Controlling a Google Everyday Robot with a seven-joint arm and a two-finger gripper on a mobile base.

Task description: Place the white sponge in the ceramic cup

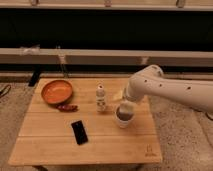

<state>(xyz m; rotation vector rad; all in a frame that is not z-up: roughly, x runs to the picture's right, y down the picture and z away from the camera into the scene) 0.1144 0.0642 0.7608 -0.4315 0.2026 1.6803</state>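
Note:
The ceramic cup (pixel 123 123), small and whitish with a dark inside, stands on the right half of the wooden table (pixel 50 146). My gripper (pixel 125 108) hangs down at a slight tilt over the cup's mouth, at the end of the white arm that reaches in from the right. It sits well above the rim and hides part of the opening. The white sponge is hidden; I cannot pick it out from the gripper and the cup's inside.
A small white bottle (pixel 101 98) stands just left of the cup. An orange bowl (pixel 56 91) sits at the back left with a small red item (pixel 67 107) in front of it. A black phone (pixel 79 132) lies towards the front.

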